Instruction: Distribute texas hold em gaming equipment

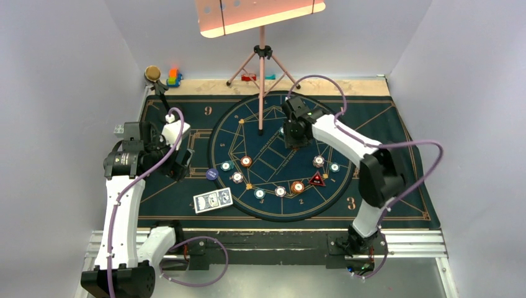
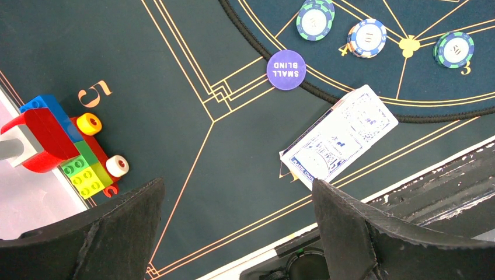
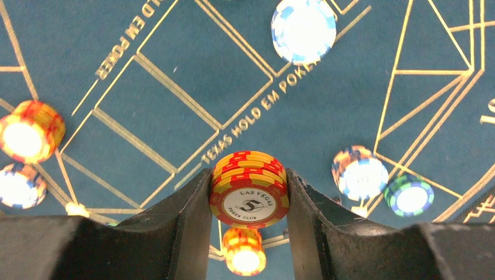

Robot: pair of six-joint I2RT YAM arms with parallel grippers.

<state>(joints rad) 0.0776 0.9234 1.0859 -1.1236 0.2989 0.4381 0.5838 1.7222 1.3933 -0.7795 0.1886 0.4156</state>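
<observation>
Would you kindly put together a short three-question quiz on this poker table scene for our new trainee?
1. True or false: the right gripper is shut on a chip stack.
2. The purple disc reads: A) small blind, B) dealer, C) big blind.
3. Fill in: the left gripper is ____ and holds nothing.
Key: 1 true; 2 A; 3 open.

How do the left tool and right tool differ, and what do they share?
The left tool is open and empty; the right tool is shut on a red-and-yellow chip stack. The left tool hangs near the playing cards; the right tool is over the round playing field. Both have black fingers.
</observation>
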